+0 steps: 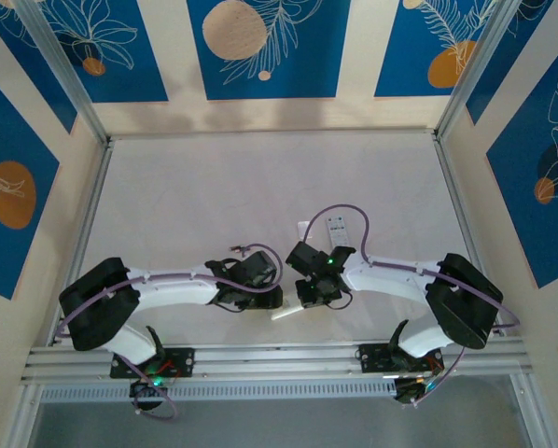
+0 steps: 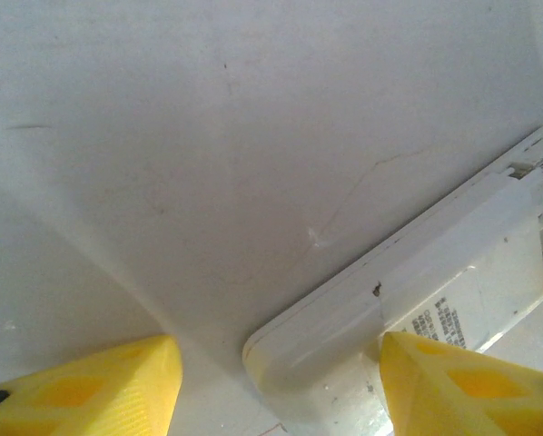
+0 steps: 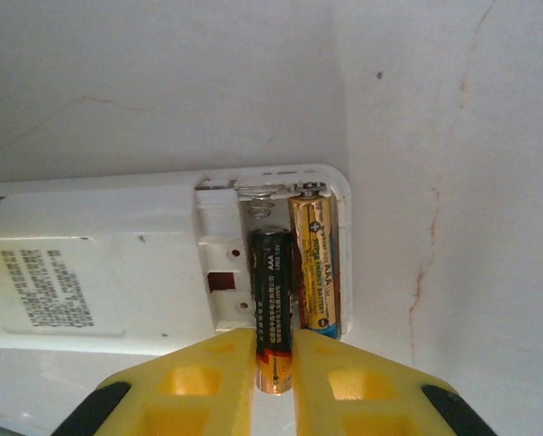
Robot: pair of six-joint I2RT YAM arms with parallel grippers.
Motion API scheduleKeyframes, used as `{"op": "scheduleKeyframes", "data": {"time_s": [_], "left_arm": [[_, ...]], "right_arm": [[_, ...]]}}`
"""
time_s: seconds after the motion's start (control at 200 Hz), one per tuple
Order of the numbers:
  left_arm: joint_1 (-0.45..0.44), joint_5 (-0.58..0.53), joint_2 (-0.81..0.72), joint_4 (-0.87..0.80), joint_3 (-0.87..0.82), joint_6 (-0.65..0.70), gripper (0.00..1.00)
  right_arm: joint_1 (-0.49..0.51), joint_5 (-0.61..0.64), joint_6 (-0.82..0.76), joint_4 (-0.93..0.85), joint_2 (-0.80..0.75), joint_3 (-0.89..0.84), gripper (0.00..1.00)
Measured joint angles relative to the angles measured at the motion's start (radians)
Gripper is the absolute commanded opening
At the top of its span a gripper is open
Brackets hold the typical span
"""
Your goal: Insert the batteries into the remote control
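A white remote lies back up on the table with its battery compartment open. A gold battery rests in the compartment's right slot. My right gripper is shut on a black battery with a copper end, whose far end lies in the left slot below the spring. In the left wrist view my left gripper is open, with the remote's rounded other end between its yellow fingers; the right finger overlaps the remote and the left one stands apart. From above, both grippers meet over this remote.
A second white remote with buttons lies just behind the right gripper. The metal rail runs along the table's near edge. Patterned walls enclose the pale tabletop on three sides.
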Motion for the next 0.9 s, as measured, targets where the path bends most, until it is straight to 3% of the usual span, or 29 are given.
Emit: {"op": "scheduleKeyframes", "data": {"time_s": [0.9], "left_arm": [[0.000,-0.006,0.006,-0.005,0.005,0.004,0.60]], "right_arm": [[0.014,0.044,-0.075,0.000,0.049,0.018,0.11]]}}
